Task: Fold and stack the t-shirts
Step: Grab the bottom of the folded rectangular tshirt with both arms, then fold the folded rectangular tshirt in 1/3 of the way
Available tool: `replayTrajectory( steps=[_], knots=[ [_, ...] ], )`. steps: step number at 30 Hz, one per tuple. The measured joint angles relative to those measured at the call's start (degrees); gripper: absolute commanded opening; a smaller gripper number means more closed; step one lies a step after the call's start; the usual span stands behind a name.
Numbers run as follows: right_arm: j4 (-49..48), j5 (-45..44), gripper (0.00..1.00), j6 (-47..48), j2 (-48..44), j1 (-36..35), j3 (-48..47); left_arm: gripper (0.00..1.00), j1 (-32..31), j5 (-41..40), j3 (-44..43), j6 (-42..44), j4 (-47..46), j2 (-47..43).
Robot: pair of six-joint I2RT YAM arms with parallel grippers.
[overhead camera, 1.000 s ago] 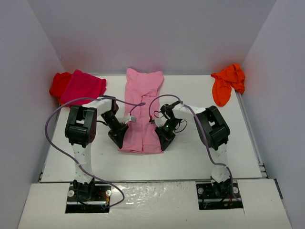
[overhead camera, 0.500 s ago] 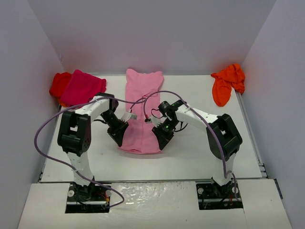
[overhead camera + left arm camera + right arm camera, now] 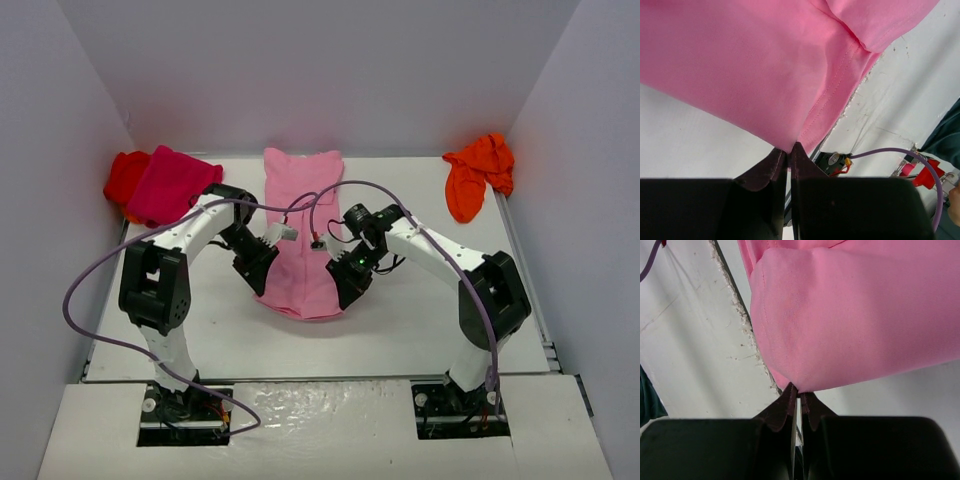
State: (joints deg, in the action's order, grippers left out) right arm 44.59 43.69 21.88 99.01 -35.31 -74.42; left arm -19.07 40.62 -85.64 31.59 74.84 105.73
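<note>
The light pink t-shirt (image 3: 300, 230) lies as a long narrow strip down the middle of the table. My left gripper (image 3: 262, 283) is shut on its near left corner (image 3: 785, 145). My right gripper (image 3: 345, 295) is shut on its near right corner (image 3: 799, 387). Both hold the near end lifted off the table, so it sags between them. The magenta t-shirt (image 3: 175, 183) lies at the back left on top of the red t-shirt (image 3: 125, 178). The orange t-shirt (image 3: 475, 175) lies crumpled at the back right.
White walls close the table in on the left, back and right. Purple cables (image 3: 100, 270) loop from both arms over the left side and over the pink shirt. The table's near edge (image 3: 320, 378) runs beyond the arm bases.
Both grippers have moved up and towards the back with the pink shirt's near corners. The near end has left the table and now hangs curved between them.
</note>
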Motion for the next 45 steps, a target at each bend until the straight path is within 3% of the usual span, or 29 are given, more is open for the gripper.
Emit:
replayTrajectory(
  steps=[9, 20, 42, 44, 45],
  knots=[
    [0.8, 0.67, 0.0, 1.46, -0.22, 2.73, -1.63, 0.0, -0.04, 0.3, -3.7, -0.53, 0.33, 1.22],
    [0.99, 0.27, 0.0, 2.52, 8.84, 7.65, -13.69, 0.0, 0.23, -2.11, -15.94, -4.65, 0.94, 8.09],
    [0.33, 1.18, 0.0, 1.31, 27.54, 13.43, -37.7, 0.0, 6.71, -5.14, -50.86, -7.04, 1.3, 29.19],
    [0.62, 1.41, 0.06, 0.76, 29.01, 13.6, -39.86, 0.01, 6.71, -5.23, -54.44, -7.2, 1.93, 31.62],
    [0.53, 1.48, 0.19, 0.54, 29.78, 13.62, -40.91, 0.03, 6.71, -5.25, -55.94, -7.27, 1.81, 32.77]
  ],
)
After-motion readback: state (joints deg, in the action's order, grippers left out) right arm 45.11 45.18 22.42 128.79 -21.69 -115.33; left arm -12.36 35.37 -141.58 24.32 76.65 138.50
